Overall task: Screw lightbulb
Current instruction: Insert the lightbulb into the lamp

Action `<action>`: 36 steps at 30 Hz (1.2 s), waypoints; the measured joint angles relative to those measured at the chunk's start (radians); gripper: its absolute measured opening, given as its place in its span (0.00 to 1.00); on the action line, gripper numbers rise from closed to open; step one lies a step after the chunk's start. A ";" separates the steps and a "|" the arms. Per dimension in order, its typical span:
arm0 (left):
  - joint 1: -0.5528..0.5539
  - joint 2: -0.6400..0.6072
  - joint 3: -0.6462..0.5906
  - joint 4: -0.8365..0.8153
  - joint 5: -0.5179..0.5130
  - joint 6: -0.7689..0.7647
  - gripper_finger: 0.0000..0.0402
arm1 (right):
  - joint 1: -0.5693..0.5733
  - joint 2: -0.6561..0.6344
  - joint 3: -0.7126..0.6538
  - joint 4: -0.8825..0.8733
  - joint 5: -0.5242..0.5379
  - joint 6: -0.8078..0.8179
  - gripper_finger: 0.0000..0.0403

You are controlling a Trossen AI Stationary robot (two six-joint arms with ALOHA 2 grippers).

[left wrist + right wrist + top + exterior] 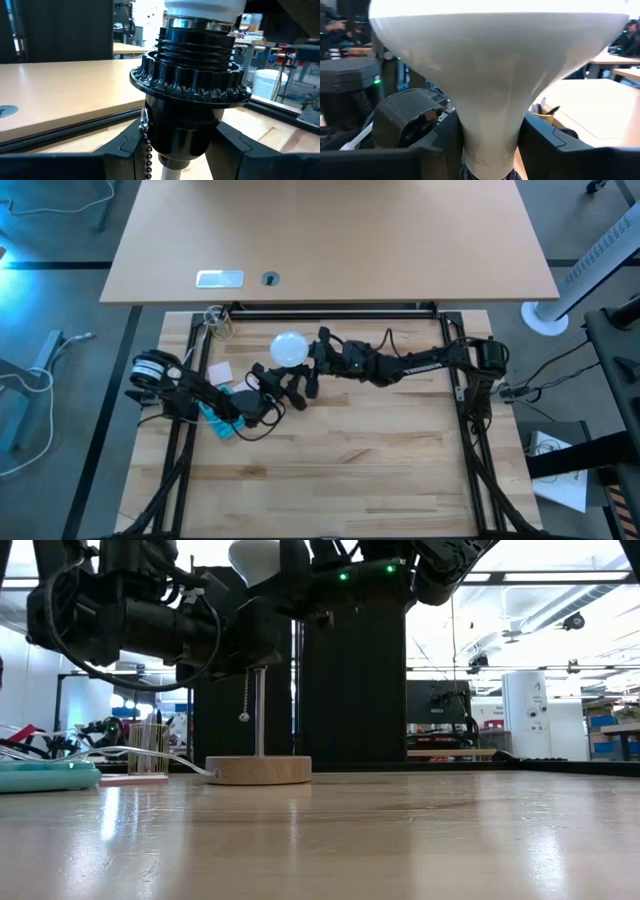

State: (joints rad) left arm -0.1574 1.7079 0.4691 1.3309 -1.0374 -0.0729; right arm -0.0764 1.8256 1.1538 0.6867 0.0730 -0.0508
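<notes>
Because the bulb has to turn while the lamp stays put, I have split the work between my two hands.

Left hand (pixel 180 150): my fingers (pixel 125 150) sit on either side of the black socket (pixel 187 100), pressed close to its lower body, narrowed down around it. I judge this a bracing grip, so the socket cannot spin with the bulb.

Right hand (pixel 490 150): my fingers (pixel 545 145) stand against the pale neck of the lightbulb (pixel 490 75), partly closed on it, holding it low, where it is narrow enough to clamp.

Where the lightbulb is: in the high view its white globe (pixel 289 347) lies just left of centre, in the upper half of the frame, between my two arms. In the left wrist view its base meets the top of the socket threads, upright and in line.

Lamp: the socket rides on a thin upright post (pixel 259 710) over a round wooden base (pixel 259 770) on the counter (pixel 400 840), left of centre in the low view. A bead chain (pixel 245 700) hangs beside the post.

Stage: the bulb appears entered but how far it is threaded I cannot tell.

Risk: a tilted neck could cross the threads; a loose left grip would let the lamp twist.
</notes>
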 joint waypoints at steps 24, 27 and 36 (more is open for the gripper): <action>0.023 -0.171 -0.082 -0.084 0.432 -0.046 0.35 | -0.108 -0.005 0.002 0.029 -0.563 0.034 0.37; 0.024 -0.171 -0.074 -0.094 0.423 -0.041 0.35 | -0.107 -0.006 0.002 0.025 -0.563 0.034 0.36; 0.024 -0.218 -0.080 -0.106 0.321 -0.003 0.35 | -0.105 -0.007 0.003 0.037 -0.445 0.032 0.36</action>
State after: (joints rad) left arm -0.1333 1.4899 0.3893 1.2247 -0.7166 -0.0759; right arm -0.1814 1.8187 1.1572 0.7235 -0.3723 -0.0193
